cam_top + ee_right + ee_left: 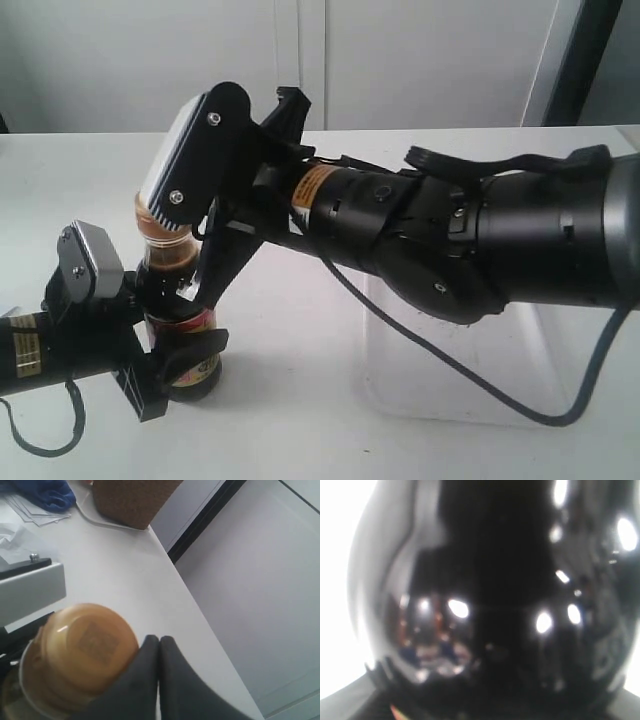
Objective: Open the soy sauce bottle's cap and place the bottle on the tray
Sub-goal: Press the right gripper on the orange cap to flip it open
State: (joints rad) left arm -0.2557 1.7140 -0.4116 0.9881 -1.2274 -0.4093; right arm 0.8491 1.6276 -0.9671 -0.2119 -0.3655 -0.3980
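Observation:
The soy sauce bottle (186, 372) stands on the table at the lower left, dark, with a red-pink and yellow label. My left gripper (176, 362) is shut around its lower body. In the left wrist view the bottle's dark glass (495, 605) fills the picture, blurred, and the fingers are hidden. The golden-brown cap (160, 226) sits on the neck. My right gripper (196, 290) reaches across from the right, shut with nothing between its fingers. In the right wrist view its closed tips (159, 641) rest against the side of the cap (82, 647). The white tray (450, 392) lies under the right arm.
A brown woven basket (132, 500), a blue cloth (47, 492) and loose papers (30, 511) lie at the far part of the table. The right arm's black cable (440, 362) hangs over the tray. The table edge (200, 620) runs past the fingertips.

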